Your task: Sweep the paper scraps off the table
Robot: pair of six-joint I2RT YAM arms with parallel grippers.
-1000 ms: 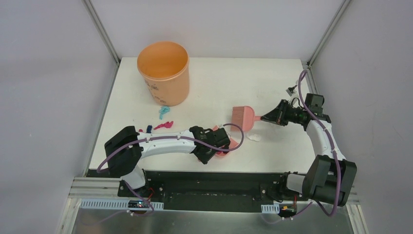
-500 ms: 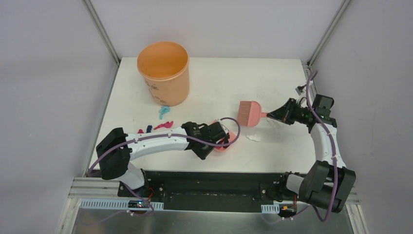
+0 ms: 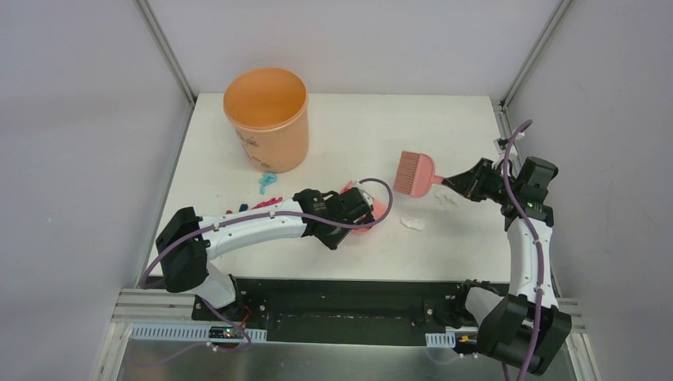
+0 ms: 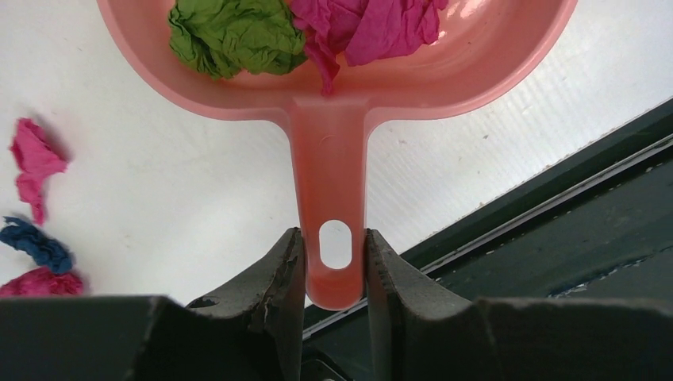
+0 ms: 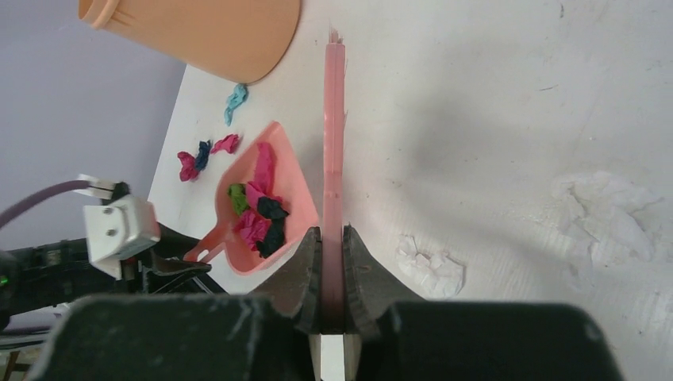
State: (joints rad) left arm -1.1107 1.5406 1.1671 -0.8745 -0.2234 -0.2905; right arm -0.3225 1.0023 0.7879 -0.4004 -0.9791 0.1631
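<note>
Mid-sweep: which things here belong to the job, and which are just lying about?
Job: pink dustpan in left gripper, pink brush in right gripper, collected scraps, loose scraps on table, orange bucket.
Lying about: white shreds.

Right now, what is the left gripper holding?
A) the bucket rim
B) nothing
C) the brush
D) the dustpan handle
D: the left wrist view shows the left gripper clamped on both sides of the handle of the dustpan, with green and magenta paper scraps lying in the pan.
</note>
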